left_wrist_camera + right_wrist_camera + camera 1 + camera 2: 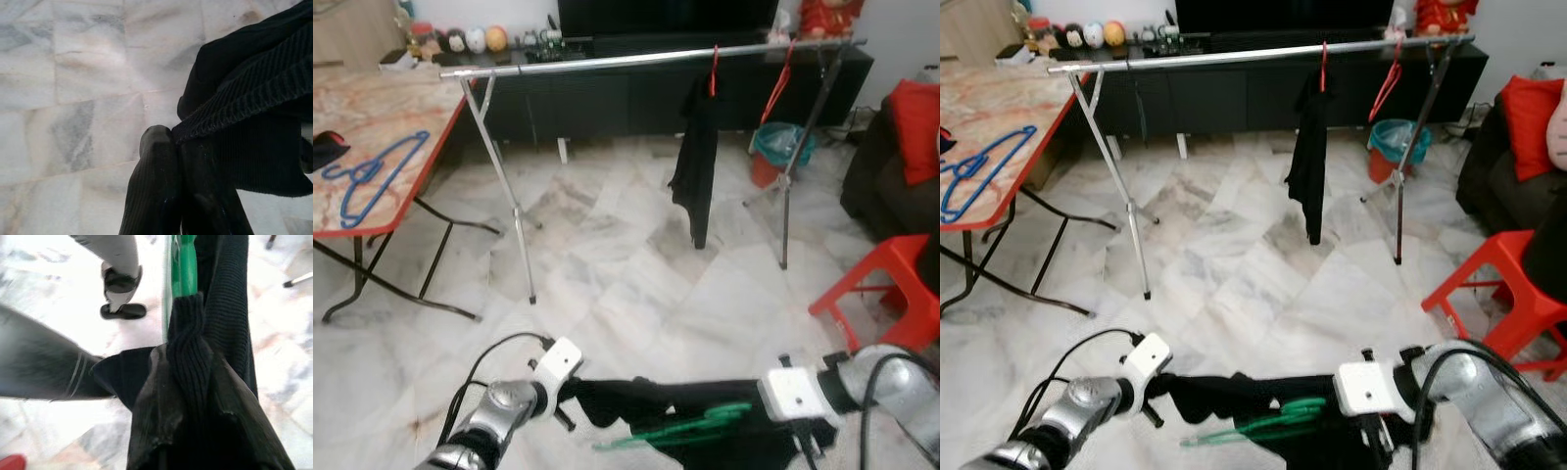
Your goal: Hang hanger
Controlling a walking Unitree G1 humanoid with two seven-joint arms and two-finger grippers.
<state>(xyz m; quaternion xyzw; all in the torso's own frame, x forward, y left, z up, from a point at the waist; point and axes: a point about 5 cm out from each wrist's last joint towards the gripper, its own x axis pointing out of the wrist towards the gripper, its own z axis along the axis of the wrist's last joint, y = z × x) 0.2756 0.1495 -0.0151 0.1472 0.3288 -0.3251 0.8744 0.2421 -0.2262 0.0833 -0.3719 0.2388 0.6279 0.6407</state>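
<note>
Pinching the black garment (705,416) from both ends, our left gripper (178,147) and right gripper (188,333) keep it stretched with the green hanger (680,426) still mostly outside it, low at 6 o'clock; the rail (646,59) waits at 12.

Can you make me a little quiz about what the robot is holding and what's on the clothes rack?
1. What colour is the hanger with the black garment the robot holds?
2. True or false: the clothes rack already has a black garment hanging on it.
3. Where does the blue hanger lie? A) on the floor B) on the table C) on the red stool

Key: 1. green; 2. true; 3. B. Both the left gripper and right gripper pinch the garment.
</note>
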